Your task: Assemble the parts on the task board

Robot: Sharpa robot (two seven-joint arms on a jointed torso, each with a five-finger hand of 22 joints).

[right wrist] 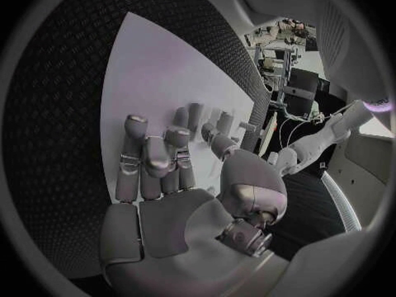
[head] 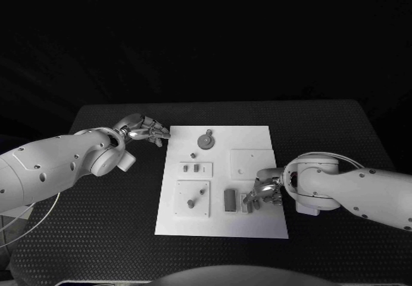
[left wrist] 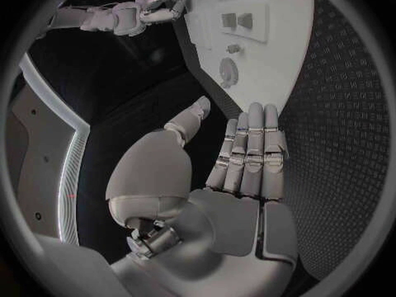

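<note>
Task board (head: 253,217) mid-table, grey parts (head: 206,140) on it; left hand (head: 144,130) at its far left corner, released, fingers apart; right hand (head: 264,193) over its near right part, grasp indeterminate.

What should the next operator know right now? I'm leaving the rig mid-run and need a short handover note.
Left hand: open, holding nothing, fingers fairly straight, at the task board's far left corner.
Right hand: at the board's near right area, fingers curled beside the dark rectangular part; whether it grips anything cannot be told.
Parts: a round part lies at the far middle of the board; a small peg part stands on the near left plate.
Done: cannot be judged from here.
Left: confirm the right hand's hold, then carry on assembling.
</note>
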